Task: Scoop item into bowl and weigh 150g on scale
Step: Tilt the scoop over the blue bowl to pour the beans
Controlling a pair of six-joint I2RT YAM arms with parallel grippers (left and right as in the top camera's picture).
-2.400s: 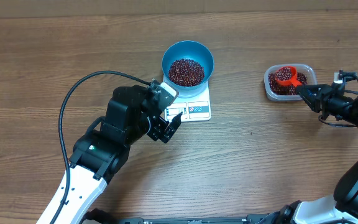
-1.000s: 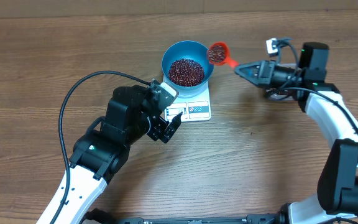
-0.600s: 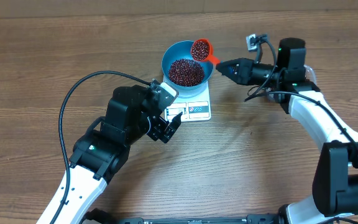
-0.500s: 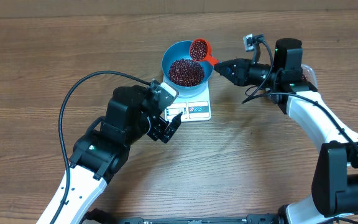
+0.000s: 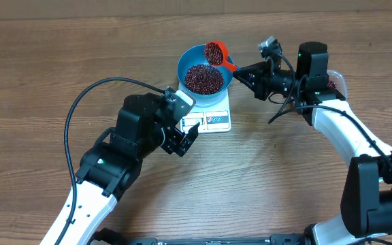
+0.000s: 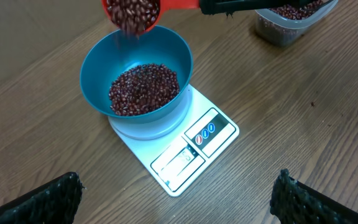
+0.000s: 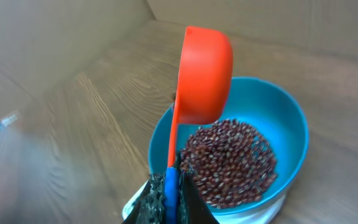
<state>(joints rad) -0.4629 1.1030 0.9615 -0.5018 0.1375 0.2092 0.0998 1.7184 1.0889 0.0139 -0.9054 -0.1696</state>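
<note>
scoop (image 5: 215, 52) tilted further, over bowl (image 5: 188, 60) — beans (image 6: 129, 15) spilling

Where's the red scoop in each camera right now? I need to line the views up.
Overhead: red scoop over the upper-right rim of the blue bowl.
Left wrist: red scoop at the top edge, partly cut off, above the blue bowl's far rim.
Right wrist: red scoop mid-frame, seen from behind, handle running down to the right gripper.
Shared landmark: the blue bowl of beans, under the scoop in all three.

Beans (image 5: 203, 77) in bowl (image 5: 185, 62) on scale (image 5: 214, 120); scoop (image 5: 215, 52) above.
</note>
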